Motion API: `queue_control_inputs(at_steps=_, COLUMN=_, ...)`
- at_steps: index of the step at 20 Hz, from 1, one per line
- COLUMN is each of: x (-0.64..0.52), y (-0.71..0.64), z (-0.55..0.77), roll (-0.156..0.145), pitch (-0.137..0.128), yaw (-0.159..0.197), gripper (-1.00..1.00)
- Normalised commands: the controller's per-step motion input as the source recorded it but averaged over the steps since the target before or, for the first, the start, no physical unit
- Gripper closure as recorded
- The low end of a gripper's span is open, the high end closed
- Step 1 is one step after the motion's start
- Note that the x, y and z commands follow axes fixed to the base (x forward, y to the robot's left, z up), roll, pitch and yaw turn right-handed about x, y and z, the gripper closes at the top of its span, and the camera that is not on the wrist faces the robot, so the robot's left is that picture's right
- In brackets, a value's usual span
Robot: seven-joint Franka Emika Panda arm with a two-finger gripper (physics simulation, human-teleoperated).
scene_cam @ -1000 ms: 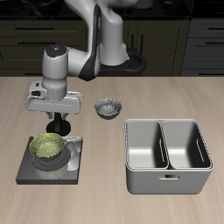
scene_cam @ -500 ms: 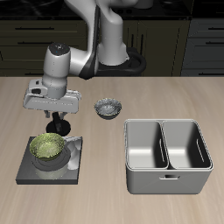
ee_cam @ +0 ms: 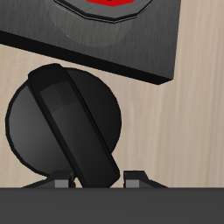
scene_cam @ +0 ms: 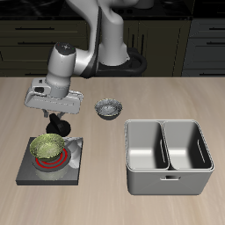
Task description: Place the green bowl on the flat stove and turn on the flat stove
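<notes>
**A:** Behind the wooden table (scene_cam: 105, 101) you have dark kitchen cabinets (scene_cam: 167, 39). On the table, where is your green bowl (scene_cam: 47, 148) now?

**B:** It sits on the flat stove (scene_cam: 35, 174), in the middle of the burner rings (scene_cam: 60, 162), and the rings glow red around it. So I judge both parts of the task are done: the bowl is placed and the stove is on.

**A:** And your tool (scene_cam: 59, 123)?

**B:** It hangs low at the back edge of the stove, over the black knob (ee_cam: 66, 118). In the wrist view the knob's bar lies slanted, and only the two fingertips (ee_cam: 61, 181) show beside its end. I cannot tell if you hold the knob or have let go.

**A:** How much room do you have to leave?

**B:** Straight up is free. The grey-white bowl (scene_cam: 108, 109) stands near, toward the metal basin (scene_cam: 167, 156), so do not swing low to that side. Mind also the green bowl's rim, out beyond the knob.
</notes>
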Motion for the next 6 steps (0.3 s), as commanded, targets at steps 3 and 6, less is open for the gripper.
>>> queue_control_inputs(at_steps=3, x=0.05, y=-0.1, z=0.27, roll=-0.009, pitch=-0.032, yaw=0.001, gripper=1.0)
queue_control_inputs(at_steps=6, x=0.11, y=-0.13, z=0.25, roll=-0.025, pitch=-0.035, yaw=0.058, gripper=1.0)
